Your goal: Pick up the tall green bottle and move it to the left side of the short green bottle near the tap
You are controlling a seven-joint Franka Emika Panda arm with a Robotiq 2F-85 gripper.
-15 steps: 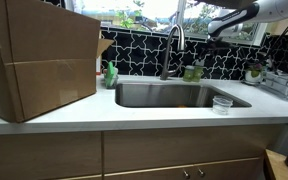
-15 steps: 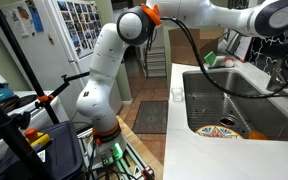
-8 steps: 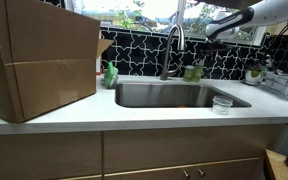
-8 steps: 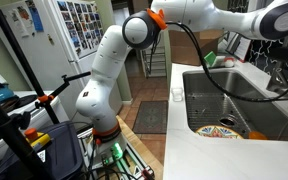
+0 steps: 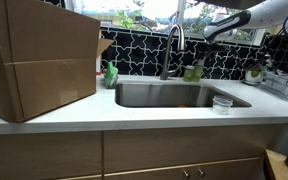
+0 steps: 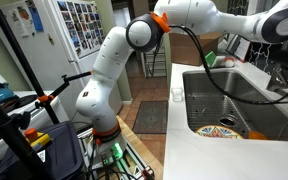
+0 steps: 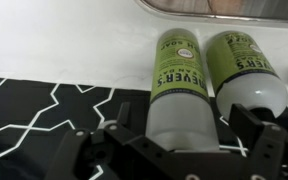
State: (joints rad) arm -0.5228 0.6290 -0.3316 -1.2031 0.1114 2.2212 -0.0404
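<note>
In the wrist view the tall green bottle (image 7: 179, 85), pale-topped, stands straight below my gripper (image 7: 189, 128), its top framed by the two black fingers (image 7: 124, 115). The jaws are open and touch nothing. The short green bottle (image 7: 246, 72) stands right beside it, just outside the right-hand finger. In an exterior view both bottles show as one small green cluster (image 5: 192, 72) behind the sink, next to the steel gooseneck tap (image 5: 172, 45), with my gripper (image 5: 210, 32) hanging above them.
A big cardboard box (image 5: 39, 60) fills one end of the counter. A brighter green scrubber (image 5: 111, 74) stands beside it. The steel sink (image 5: 179, 95) lies in front of the tap, with a clear cup (image 5: 222, 103) and a dish rack (image 5: 284, 85) to one side.
The arm has shifted slightly above the bottles. The jaws have stayed open and both bottles stand where they were.
</note>
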